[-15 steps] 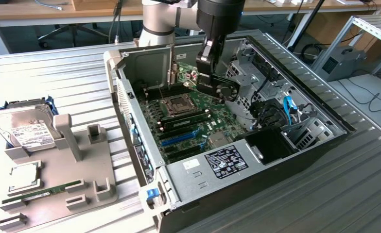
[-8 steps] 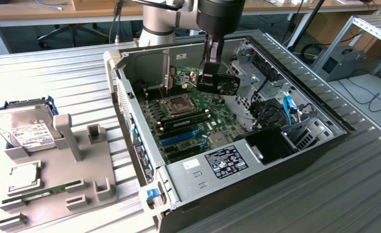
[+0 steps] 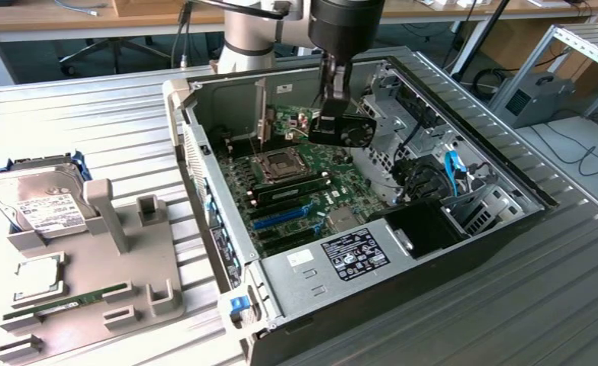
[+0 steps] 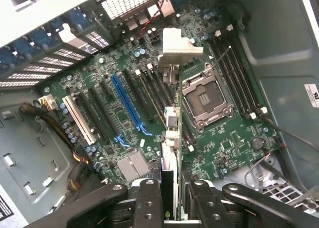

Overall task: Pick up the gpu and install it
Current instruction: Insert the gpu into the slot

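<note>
Hanging inside the open computer case [image 3: 202, 152], the gripper [image 4: 172, 205] is clenched on the gpu [image 4: 172, 133], which stands on edge between its 2 fingers [image 4: 148, 198], pale bracket [image 4: 179, 46] at the far end. The card sits over the motherboard [image 4: 229, 138], between the blue slot [image 4: 127, 103] and the CPU socket [image 4: 204, 96]. At the exterior view's left, a grey tray [image 3: 162, 278] holds a hard drive [image 3: 40, 202], a processor chip [image 3: 40, 276] and a green memory stick [image 3: 70, 299].
</note>
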You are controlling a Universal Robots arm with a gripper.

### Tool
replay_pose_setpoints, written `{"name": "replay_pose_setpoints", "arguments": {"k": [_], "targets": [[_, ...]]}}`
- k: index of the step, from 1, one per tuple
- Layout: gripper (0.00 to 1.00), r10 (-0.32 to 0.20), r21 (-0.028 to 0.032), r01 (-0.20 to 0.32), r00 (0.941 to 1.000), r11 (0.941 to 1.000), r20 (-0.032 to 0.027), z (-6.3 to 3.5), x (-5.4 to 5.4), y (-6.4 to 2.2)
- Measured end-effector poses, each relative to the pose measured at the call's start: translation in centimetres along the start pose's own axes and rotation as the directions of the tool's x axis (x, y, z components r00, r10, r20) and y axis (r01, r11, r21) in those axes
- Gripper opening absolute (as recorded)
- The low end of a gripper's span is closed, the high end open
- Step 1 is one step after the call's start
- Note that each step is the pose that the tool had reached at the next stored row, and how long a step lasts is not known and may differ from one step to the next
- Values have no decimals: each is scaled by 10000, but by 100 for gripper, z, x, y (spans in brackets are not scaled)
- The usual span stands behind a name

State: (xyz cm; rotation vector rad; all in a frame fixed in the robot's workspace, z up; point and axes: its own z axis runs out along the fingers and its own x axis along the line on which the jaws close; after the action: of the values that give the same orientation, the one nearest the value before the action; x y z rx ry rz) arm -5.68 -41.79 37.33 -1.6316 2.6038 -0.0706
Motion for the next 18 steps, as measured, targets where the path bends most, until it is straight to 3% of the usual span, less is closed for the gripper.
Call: {"name": "replay_pose_setpoints", "arguments": {"k": [10,18], "targets": [[26,-739,-23,739,9973,9973,56,0,0,0],[26,-1338,-38,1338,9910,9910,104,0,0,0]]}}
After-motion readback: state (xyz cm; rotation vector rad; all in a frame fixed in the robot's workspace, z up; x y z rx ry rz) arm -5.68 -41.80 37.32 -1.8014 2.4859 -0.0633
